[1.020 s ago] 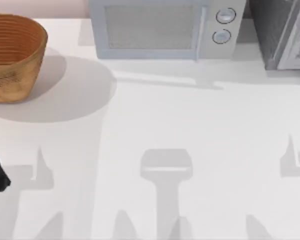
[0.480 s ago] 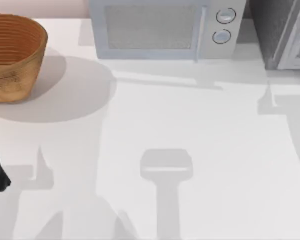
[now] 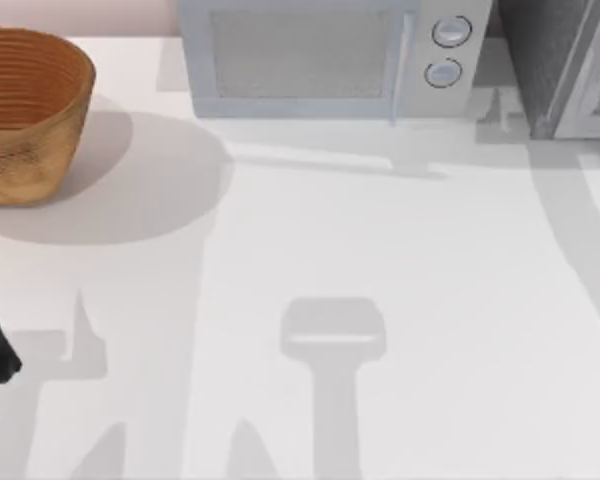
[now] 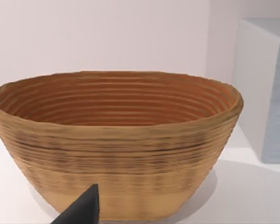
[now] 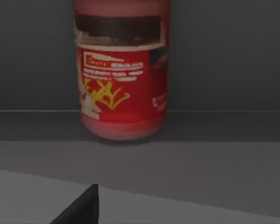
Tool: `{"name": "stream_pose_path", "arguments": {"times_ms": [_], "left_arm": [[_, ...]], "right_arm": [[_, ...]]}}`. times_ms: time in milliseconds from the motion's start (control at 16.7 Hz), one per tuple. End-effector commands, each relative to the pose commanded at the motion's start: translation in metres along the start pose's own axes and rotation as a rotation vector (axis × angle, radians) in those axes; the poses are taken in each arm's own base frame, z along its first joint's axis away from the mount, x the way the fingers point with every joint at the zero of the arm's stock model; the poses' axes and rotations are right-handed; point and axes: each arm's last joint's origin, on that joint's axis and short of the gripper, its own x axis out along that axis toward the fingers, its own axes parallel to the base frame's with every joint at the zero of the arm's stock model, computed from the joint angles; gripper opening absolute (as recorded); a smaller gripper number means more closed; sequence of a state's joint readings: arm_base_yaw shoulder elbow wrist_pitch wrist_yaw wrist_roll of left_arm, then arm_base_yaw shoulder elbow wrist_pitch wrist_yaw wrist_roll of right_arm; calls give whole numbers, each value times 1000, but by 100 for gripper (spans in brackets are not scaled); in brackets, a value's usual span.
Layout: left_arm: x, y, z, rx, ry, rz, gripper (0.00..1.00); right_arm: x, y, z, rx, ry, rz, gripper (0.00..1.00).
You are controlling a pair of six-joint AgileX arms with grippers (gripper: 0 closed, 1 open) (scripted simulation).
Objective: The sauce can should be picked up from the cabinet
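- Sauce can [image 5: 120,70]: upright on the dark floor inside the cabinet [image 3: 560,60], at the table's far right; long axis vertical, dead ahead of the right wrist camera.
- Right arm: nearer; jaw opening cannot be told.
- Left arm: parked at the table's left edge, facing a basket [image 4: 116,140] that holds nothing.

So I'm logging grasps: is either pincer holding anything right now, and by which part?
Nothing is held. The sauce can stands upright on the cabinet shelf, untouched, ahead of the right wrist camera. The left wrist camera faces the basket.
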State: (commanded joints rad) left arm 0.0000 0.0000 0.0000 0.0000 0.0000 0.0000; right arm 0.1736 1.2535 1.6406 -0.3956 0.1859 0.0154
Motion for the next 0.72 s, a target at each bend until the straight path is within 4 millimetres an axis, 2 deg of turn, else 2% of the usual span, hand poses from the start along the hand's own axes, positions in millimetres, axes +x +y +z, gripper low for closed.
{"name": "stream_pose_path", "arguments": {"times_ms": [180,540,720], "left_arm": [[0,0,0,0,0,0,100],[0,0,0,0,0,0,100],[0,0,0,0,0,0,100]], "right_arm": [[12,5,11,1,-5,1,100],[13,4,12,2,-9,-2,100],[31,10,17,5,-13,-5,100]]}}
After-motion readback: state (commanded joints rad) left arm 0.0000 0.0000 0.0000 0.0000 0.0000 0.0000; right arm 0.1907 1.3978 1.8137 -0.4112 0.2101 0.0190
